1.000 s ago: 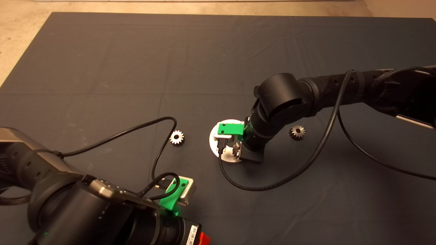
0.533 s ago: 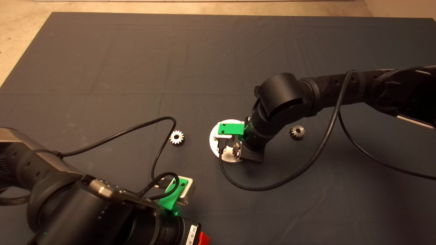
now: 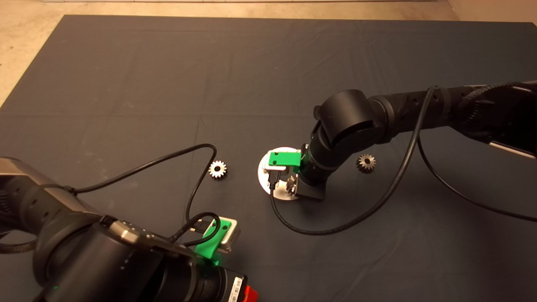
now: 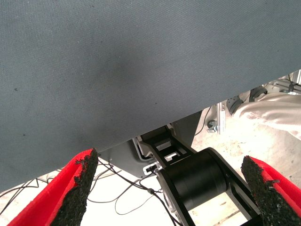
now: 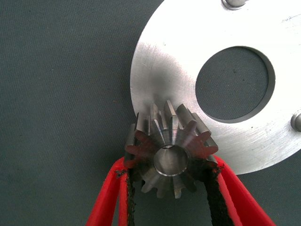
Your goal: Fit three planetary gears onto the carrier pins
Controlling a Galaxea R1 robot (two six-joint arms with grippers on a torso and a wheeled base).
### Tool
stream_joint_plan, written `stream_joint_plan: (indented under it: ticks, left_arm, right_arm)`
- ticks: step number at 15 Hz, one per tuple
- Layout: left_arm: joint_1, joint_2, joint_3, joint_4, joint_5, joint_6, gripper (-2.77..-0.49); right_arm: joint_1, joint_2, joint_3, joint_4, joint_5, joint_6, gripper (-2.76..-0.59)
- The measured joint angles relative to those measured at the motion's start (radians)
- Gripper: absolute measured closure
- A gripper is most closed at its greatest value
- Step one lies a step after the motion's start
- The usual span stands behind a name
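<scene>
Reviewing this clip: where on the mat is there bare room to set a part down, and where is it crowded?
Bare: the mat's whole far half, and the near right corner below the right arm's cable. Crowded: the middle strip, where the right gripper holds a gear over the carrier disc, flanked by two loose gears. The left gripper fills the near left.

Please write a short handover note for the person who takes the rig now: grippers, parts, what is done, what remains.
Right gripper: shut on one planetary gear, held over the edge of the carrier disc.
Left gripper: open, parked at the mat's near left edge, holding nothing.
Two bare carrier pins show; whether the held gear sits on the third is hidden.
Two loose gears lie on the mat, either side of the disc.
Left: all three gears.
</scene>
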Motion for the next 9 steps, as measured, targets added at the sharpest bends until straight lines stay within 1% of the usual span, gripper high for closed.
stream_joint_plan:
  ticks: [2,4,9]
  left_arm:
    - [0.000,0.000,0.000,0.000,0.000,0.000,-2.17]
    - [0.000,0.000,0.000,0.000,0.000,0.000,-2.17]
    - [0.000,0.000,0.000,0.000,0.000,0.000,-2.17]
  right_arm:
    - [0.001,-0.001,0.000,0.000,0.003,0.000,-0.81]
    - [0.001,-0.006,0.000,0.000,0.011,-0.001,-0.81]
    - [0.002,-0.010,0.000,-0.001,0.015,-0.003,-0.81]
